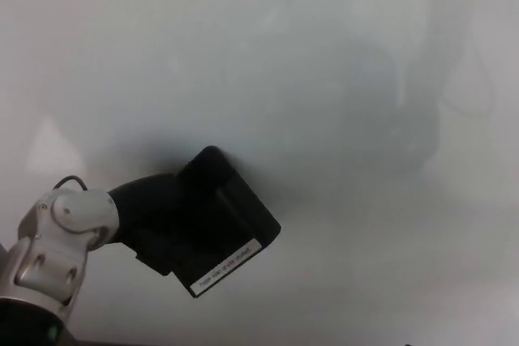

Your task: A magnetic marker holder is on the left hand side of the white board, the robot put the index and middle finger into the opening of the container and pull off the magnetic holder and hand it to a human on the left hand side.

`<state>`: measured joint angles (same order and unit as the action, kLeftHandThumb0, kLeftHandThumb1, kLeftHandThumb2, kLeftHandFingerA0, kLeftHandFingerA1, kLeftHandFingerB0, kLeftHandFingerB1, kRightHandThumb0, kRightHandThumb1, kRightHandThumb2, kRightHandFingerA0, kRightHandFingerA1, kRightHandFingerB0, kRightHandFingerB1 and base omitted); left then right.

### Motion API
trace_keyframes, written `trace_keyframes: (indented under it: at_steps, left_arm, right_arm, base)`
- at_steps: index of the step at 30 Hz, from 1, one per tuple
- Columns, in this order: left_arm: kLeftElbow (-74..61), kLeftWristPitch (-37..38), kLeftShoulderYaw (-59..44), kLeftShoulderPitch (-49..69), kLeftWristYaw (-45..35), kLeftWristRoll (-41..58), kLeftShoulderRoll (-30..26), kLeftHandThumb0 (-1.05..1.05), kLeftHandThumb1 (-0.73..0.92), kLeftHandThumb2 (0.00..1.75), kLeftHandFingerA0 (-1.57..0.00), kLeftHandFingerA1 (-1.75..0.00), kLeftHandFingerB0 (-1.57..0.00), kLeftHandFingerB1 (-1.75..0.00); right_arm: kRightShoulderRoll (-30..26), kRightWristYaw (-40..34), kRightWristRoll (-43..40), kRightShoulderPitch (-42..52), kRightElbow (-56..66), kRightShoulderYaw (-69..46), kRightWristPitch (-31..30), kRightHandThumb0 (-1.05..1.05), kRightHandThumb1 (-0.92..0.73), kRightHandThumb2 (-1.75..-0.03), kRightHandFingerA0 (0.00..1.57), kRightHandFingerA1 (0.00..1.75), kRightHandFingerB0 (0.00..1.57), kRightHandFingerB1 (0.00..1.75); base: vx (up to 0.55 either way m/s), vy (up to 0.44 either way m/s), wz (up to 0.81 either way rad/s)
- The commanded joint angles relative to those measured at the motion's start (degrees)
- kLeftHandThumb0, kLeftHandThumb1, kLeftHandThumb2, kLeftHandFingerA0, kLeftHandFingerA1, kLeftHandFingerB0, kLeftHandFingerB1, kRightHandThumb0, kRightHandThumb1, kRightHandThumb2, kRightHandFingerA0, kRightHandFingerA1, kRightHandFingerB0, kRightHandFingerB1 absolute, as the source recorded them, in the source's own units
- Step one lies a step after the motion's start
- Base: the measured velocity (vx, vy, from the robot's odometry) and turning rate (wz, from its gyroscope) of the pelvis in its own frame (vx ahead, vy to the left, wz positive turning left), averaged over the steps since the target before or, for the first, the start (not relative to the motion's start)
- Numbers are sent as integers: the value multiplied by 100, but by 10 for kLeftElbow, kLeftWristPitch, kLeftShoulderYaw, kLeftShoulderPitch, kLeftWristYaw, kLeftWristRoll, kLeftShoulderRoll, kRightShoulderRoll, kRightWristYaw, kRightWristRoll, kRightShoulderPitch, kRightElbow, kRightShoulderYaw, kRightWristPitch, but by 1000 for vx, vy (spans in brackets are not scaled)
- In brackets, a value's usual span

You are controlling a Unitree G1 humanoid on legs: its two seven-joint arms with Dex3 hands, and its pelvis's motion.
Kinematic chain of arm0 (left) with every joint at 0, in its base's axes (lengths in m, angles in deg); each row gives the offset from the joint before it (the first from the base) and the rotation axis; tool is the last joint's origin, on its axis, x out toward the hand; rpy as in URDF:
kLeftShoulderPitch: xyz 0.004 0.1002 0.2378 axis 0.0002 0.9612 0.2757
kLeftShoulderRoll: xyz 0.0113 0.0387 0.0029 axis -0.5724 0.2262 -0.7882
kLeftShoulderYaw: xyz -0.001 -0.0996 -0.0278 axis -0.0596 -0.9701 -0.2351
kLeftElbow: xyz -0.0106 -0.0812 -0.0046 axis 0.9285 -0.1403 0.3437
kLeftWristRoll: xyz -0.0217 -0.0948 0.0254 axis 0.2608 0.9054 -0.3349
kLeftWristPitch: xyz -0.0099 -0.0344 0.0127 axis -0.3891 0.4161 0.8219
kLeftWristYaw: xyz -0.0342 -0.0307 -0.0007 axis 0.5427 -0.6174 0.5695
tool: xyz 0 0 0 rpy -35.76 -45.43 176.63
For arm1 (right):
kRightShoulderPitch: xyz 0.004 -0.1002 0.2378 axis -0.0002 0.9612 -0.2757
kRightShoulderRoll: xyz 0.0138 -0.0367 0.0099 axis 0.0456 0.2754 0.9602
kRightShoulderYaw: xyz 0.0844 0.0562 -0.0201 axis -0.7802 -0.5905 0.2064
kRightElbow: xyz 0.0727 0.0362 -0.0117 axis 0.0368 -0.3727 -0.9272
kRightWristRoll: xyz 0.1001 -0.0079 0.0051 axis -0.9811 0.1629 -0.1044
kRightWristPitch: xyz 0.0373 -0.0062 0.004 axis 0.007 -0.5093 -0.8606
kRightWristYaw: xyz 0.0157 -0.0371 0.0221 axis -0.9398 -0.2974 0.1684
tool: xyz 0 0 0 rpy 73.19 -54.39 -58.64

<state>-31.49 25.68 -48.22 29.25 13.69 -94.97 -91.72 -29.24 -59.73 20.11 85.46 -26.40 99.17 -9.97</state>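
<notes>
black boxy plastic magnetic marker holder (pixel 227 228) sits low-left against the pale grey whiteboard surface (pixel 340 79), tilted w/ its white label strip (pixel 227 262) angled down-right. the robot's black left hand (pixel 150 216) is pushed into it from the left, fingers buried inside, clamped on it as far as i can see. looks like the pull-off is underway, maybe peeling; can't tell if it's fully free of the board. handing it to a person on the left is not yet done, no person in view. right hand not visible.
</notes>
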Motion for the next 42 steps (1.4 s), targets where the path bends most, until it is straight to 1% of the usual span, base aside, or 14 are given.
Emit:
trace_keyframes:
  at_steps: [1, 4, 5, 8, 9, 12, 14, 20, 24, 25, 29, 31, 40, 42]
  left_arm:
    - [-12, -178, -128, 44, -49, 223, 73, -19, 52, 94, -124, -133, -82, -106]
    - [-34, -228, -174, 75, -37, 281, 125, -19, 71, 66, -99, -160, -74, -131]
    - [-36, -254, -196, 90, -48, 322, 148, -19, 70, 65, -94, -160, -84, -104]
    - [-69, -319, -239, 139, -65, 408, 201, -25, 67, 60, -100, -149, -86, -96]
    - [-113, -348, -252, 179, -64, 449, 224, -31, 65, 59, -101, -143, -88, -77]
    - [-143, -369, -261, 208, -73, 475, 238, -32, 64, 59, -100, -144, -89, -75]
    - [-185, -393, -273, 258, -80, 511, 247, -35, 55, 56, -105, -142, -92, -55]
    - [-248, -405, -279, 335, -161, 582, 229, -40, 70, 64, -101, -145, -84, -78]
    - [-271, -393, -305, 366, -216, 638, 212, -39, 70, 62, -104, -123, -86, -63]
    - [-276, -398, -314, 366, -216, 653, 209, -36, 65, 60, -103, -114, -86, -63]
    - [-318, -416, -366, 362, -180, 759, 202, -38, 68, 60, -101, -112, -82, -72]
    - [-340, -401, -400, 344, -167, 825, 179, -42, 70, 61, -93, -93, -73, -61]
    - [-386, -330, -480, 320, -60, 977, 155, -46, 75, 62, -92, -107, -71, -74]
    - [-379, -327, -495, 314, -57, 1000, 147, -45, 73, 63, -88, -136, -64, -62]
  right_arm:
    - [-13, -19, 8, -3, 0, 4, -4, -46, -68, -61, 89, 57, 73, 51]
    - [-9, -22, 11, -4, -2, 8, -6, -45, -54, -93, 87, 75, 66, 66]
    - [-8, -22, 12, -3, -2, 10, -5, -46, -54, -92, 87, 74, 67, 66]
    - [-8, -18, 12, 1, 0, 12, -2, -46, -55, -92, 87, 74, 68, 66]
    - [-8, -15, 10, 3, 1, 12, 1, -44, -66, -60, 91, 59, 73, 51]
    - [-8, -16, 11, 5, 2, 14, 3, -43, -66, -60, 91, 59, 73, 51]
    - [-7, -16, 12, 11, 3, 16, 1, -45, -55, -92, 87, 74, 68, 66]
    - [-5, -21, 20, 18, 5, 23, -3, -46, -55, -93, 87, 74, 69, 66]
    - [-2, -27, 27, 19, 2, 31, -6, -46, -55, -92, 87, 74, 69, 66]
    - [-3, -27, 28, 18, 1, 32, -5, -43, -66, -60, 91, 60, 73, 50]
    - [-4, -34, 33, 11, -1, 36, -6, -46, -55, -91, 87, 73, 70, 67]
    - [-1, -28, 31, 8, -3, 36, -15, -42, -64, -59, 92, 60, 74, 50]
    - [0, -30, 36, 0, -6, 43, -28, -40, -64, -59, 91, 59, 75, 50]
    - [0, -33, 38, -3, -7, 44, -33, -39, -63, -59, 91, 59, 75, 50]
  base:
    - [0, 0, 0]
    - [0, 0, 0]
    - [0, 0, 0]
    - [0, 0, 0]
    - [0, 0, 0]
    - [0, 0, 0]
    - [0, 0, 0]
    - [0, 0, 0]
    - [0, 0, 0]
    - [0, 0, 0]
    - [0, 0, 0]
    - [0, 0, 0]
    - [0, 0, 0]
    - [0, 0, 0]
